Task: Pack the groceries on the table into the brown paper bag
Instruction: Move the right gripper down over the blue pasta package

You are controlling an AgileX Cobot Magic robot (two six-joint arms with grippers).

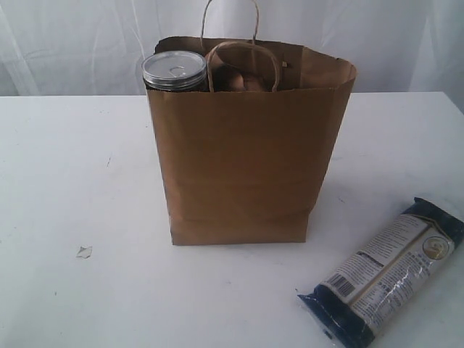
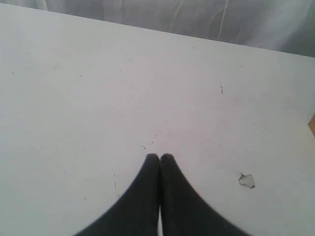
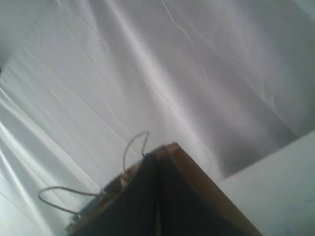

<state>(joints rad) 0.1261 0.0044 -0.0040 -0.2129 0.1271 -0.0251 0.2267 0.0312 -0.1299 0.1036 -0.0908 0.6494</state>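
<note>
The brown paper bag point(image 1: 243, 163) stands upright in the middle of the white table point(image 1: 65, 174), its two loop handles up. The silver pull-tab can point(image 1: 174, 70) pokes above the bag's rim at its left corner. On the table to the right front of the bag lies the long dark-blue packet point(image 1: 384, 274), slanted. Neither arm shows in the exterior view. In the left wrist view, my left gripper point(image 2: 160, 156) is shut over bare tabletop, holding nothing. My right gripper point(image 3: 158, 156) is shut too, well away from the bag. It does not touch the bag.
A small pale scrap point(image 1: 85, 251) lies on the table left of the bag; the same scrap point(image 2: 246, 180) sits some way to the right of the left fingertips. A white curtain point(image 1: 87, 43) hangs behind the table's far edge. The packet lies near the front right corner.
</note>
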